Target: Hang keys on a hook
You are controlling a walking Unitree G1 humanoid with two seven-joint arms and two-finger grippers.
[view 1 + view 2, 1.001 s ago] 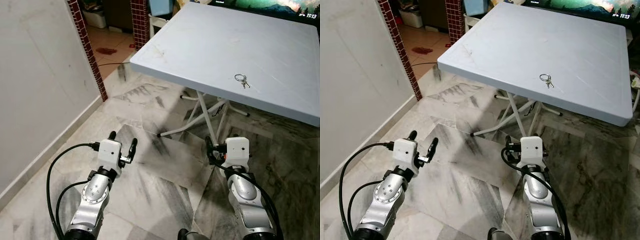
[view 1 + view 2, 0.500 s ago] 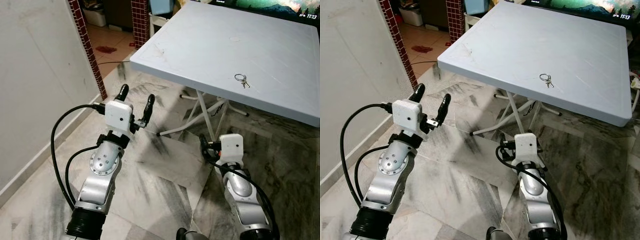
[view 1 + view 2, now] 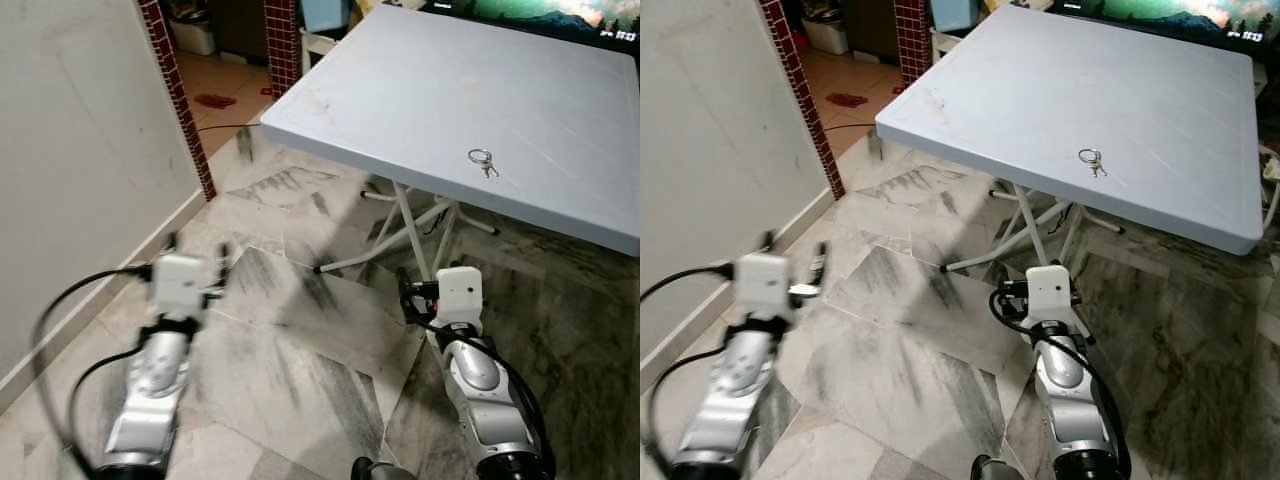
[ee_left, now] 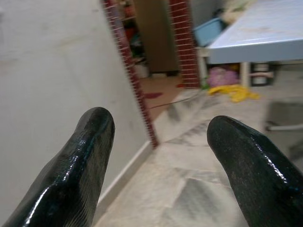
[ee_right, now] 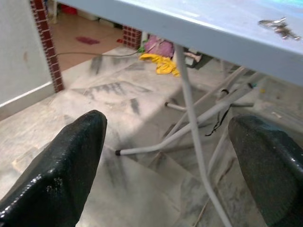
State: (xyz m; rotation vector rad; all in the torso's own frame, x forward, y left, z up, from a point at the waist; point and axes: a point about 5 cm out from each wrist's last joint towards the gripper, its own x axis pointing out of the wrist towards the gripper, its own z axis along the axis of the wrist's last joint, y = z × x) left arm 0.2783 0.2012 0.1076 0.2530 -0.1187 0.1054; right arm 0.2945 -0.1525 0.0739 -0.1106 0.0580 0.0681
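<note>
A: Where are the keys (image 3: pixel 484 161)?

B: Lying flat on the pale blue table (image 3: pixel 420 80), near its front edge, at about one o'clock from the head camera. Nothing touches them.

A: And the right gripper (image 5: pixel 175 156)?

B: High over the marble floor (image 3: pixel 300 340) in front of the table's white folding legs (image 3: pixel 405 235), at five o'clock, well short of the keys. Its fingers are spread wide and hold nothing.

A: The left gripper (image 4: pixel 161 142)?

B: At eight o'clock, blurred, near the white wall (image 3: pixel 80 150), facing the red brick pillar (image 3: pixel 180 100). Fingers spread, nothing between them.
</note>
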